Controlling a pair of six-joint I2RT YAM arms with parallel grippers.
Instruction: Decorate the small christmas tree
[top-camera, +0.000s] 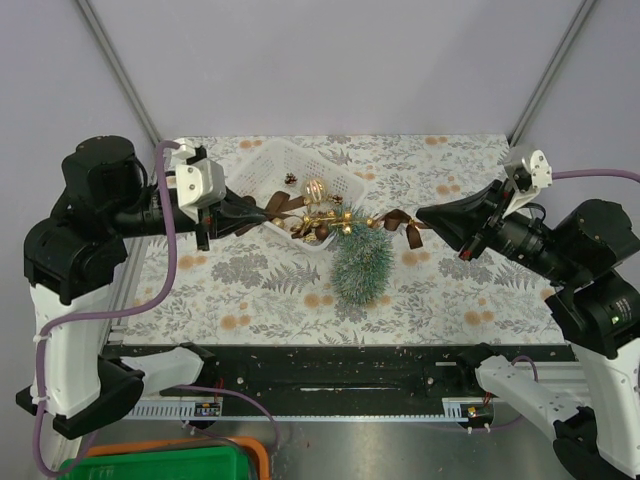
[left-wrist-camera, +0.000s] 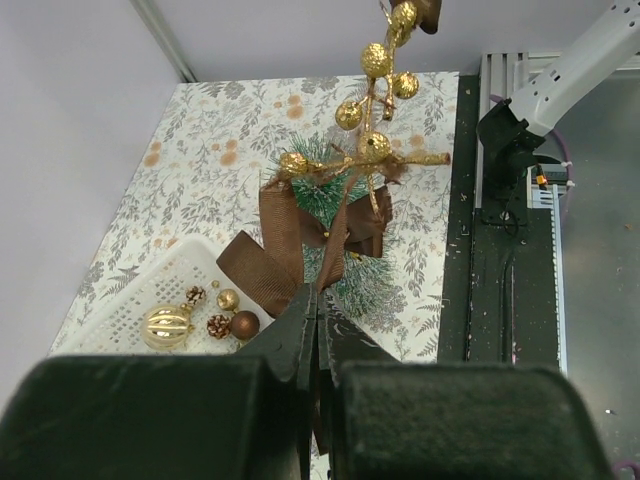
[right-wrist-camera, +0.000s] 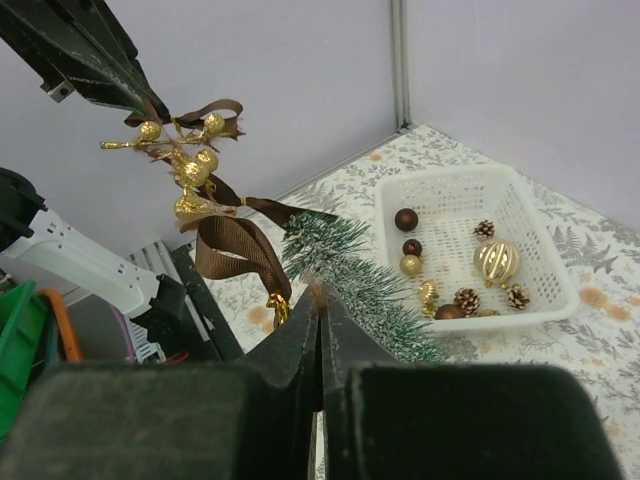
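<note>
A ribbon garland (top-camera: 330, 215) was held stretched over the small christmas tree (top-camera: 360, 265), its ends clenched in the left gripper (top-camera: 262, 212) and, apparently, the right gripper (top-camera: 420, 213).

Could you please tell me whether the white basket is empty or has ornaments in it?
Not empty: the white basket holds a striped gold ball, pine cones, a brown ball and a small gold ball.

You have no text, brand, number or sign to read in any of the 3 views. The small dark patch with coloured specks (top-camera: 207, 408), at the end of the white slotted strip (top-camera: 165, 410) by the left arm's base, is too small to make out.
</note>
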